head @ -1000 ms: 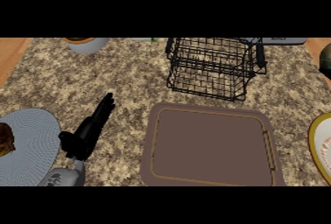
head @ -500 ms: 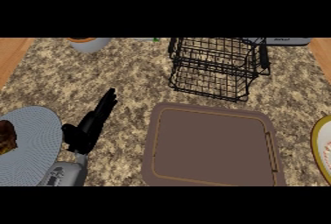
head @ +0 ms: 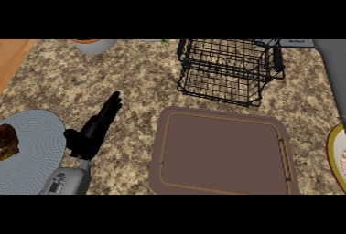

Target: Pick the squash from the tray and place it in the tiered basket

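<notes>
Fingers (head: 108,109) straight and together on the left hand (head: 91,132), holding nothing, just right of the grey plate (head: 34,155) near-left. Tray (head: 223,155) right of that hand, bare of any squash; tiered basket (head: 229,68) beyond it, far side. Likely search stage, no squash in sight anywhere, right hand unseen; next, the right arm, already coming in at the right edge, reaches down there.

1. The tray (head: 223,155) lies on the counter (head: 142,77), near and middle.
2. The tiered basket (head: 226,71) stands just beyond the tray's far edge.
3. A plate (head: 34,155) lies near left, with food (head: 7,141) on its left part.
4. The left hand (head: 91,130) lies between this plate and the tray.
5. A bowl (head: 94,45) sits far left.
6. Another plate (head: 336,155) shows at the right edge.
</notes>
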